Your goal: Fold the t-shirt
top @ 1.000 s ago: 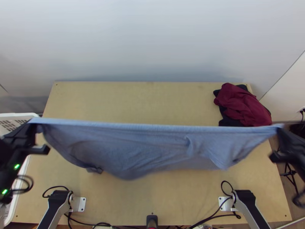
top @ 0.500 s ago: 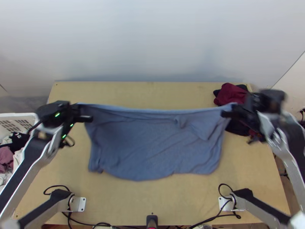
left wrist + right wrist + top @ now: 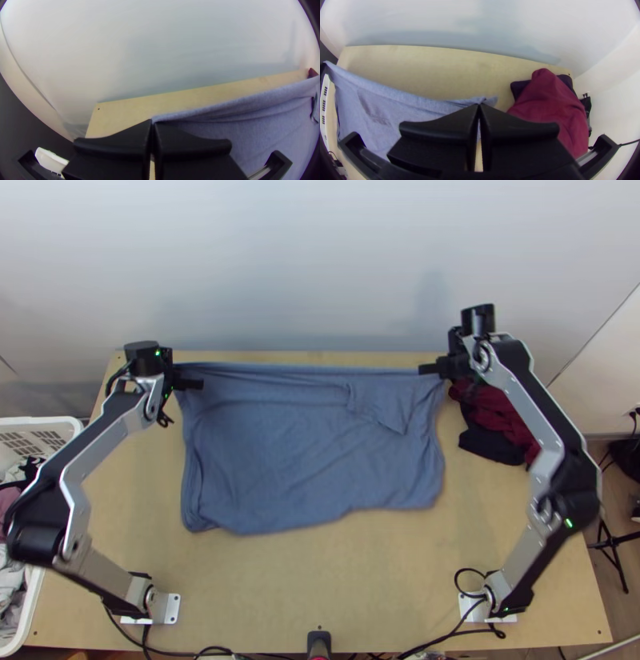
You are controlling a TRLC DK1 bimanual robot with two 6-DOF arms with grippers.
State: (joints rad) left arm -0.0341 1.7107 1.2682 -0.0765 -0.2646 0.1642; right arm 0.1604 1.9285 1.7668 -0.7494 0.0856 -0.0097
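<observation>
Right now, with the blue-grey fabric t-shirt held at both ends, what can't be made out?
- T-shirt edge inside the left black end effector: left wrist view, hidden by its fingers.
- Edge inside the right black end effector: right wrist view, same reason.
- T-shirt's underside: top view, covered by its upper face.
- Much of the black cloth: top view, beneath the crumpled maroon cloth.
- White plastic basket's outer side: top view, cut by left edge.

Left gripper [image 3: 190, 383] pinches t-shirt [image 3: 260, 133] edge

The fingers close together at their tips on the blue-grey fabric, which stretches away over the tabletop [image 3: 133, 110] in long creases along its upper edge. Beyond the tabletop rises a pale wall [image 3: 166, 43]; a scrap of dark red cloth [image 3: 312, 73] peeks out just past the t-shirt.
</observation>
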